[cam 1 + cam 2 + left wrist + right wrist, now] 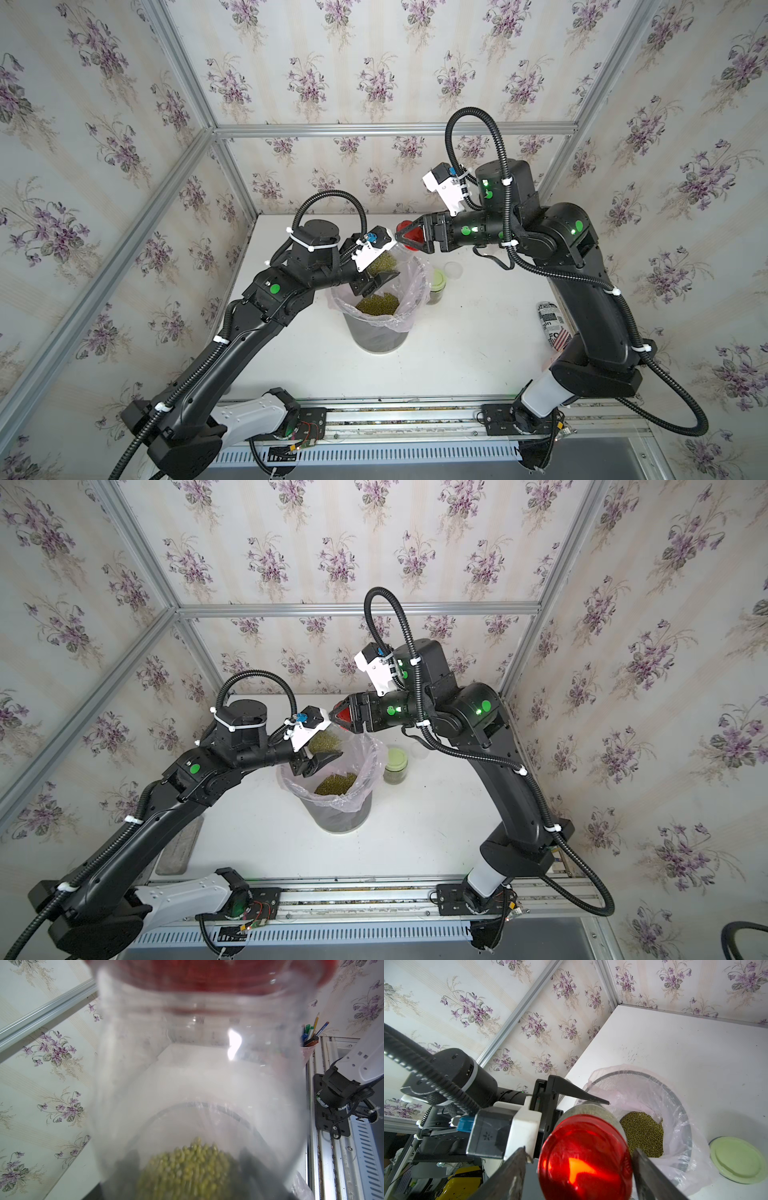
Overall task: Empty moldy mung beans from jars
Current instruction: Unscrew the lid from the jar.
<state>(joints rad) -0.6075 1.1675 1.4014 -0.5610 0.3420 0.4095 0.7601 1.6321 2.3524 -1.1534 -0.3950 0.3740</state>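
My left gripper is shut on a clear jar, held tilted over the grey bin. Mung beans lie in the jar's lower end between the dark fingers. The jar's red lid is on, pointing toward the right arm. My right gripper stands open around that lid, with a gap on one side and the other finger close to its rim. More mung beans lie in the bin's plastic liner, as both top views show. A second jar with a pale green lid stands beside the bin.
A translucent white lid lies on the table behind the green-lidded jar. A printed black-and-white can lies near the right arm's base. The walls close in at the table's back and sides.
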